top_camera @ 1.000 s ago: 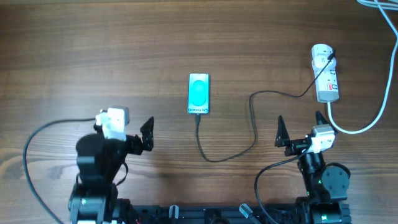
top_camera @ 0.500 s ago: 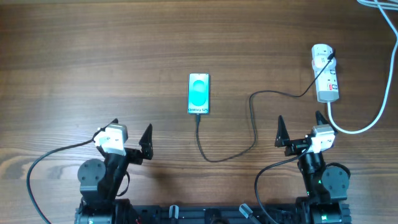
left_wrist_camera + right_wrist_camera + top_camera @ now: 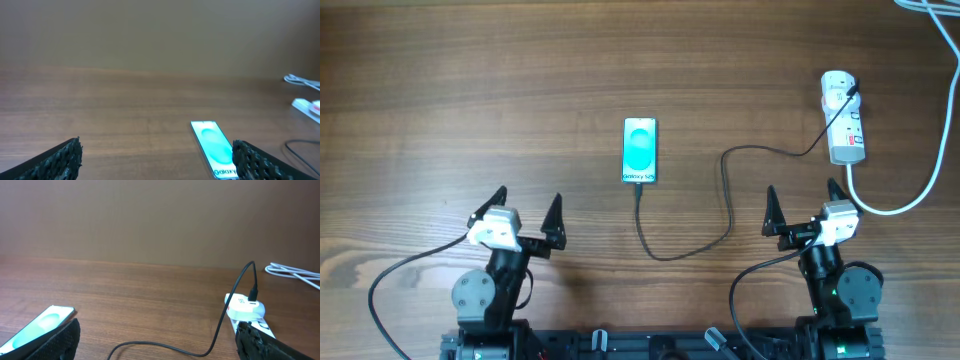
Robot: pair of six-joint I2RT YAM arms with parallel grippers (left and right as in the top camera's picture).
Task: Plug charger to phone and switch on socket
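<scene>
Charger (image 3: 663, 258): one thin black cable lying on the desk (image 3: 470, 80). One end meets the near short edge of the phone (image 3: 640, 150). From there it loops toward the robot, climbs back up between the phone and the right arm, then runs across to the far rounded end of the socket (image 3: 843, 118). A black plug sits in that end. Can't tell if the tip at the phone is fully seated.

Phone: one, flat on the desk at centre, cyan screen lit, white lettered band at the near end.

Socket: one white power strip at the right of the desk, lying lengthwise away from the robot, with small red marks on top. Switch position is too small to read. One thick white cable (image 3: 890, 211) leaves its near end and sweeps out to the right edge.

Arms: two, both at the near edge.
- left gripper (image 3: 530, 192): jaws wide apart, nothing between them. It is near-left of the phone and well apart from it.
- right gripper (image 3: 800, 190): jaws wide apart, nothing between them. It is near the socket's near end, beside the cable's upward run and touching neither.

The left wrist view shows the phone just inside the right jaw. The right wrist view shows the phone at the left jaw and the socket at the right jaw.
</scene>
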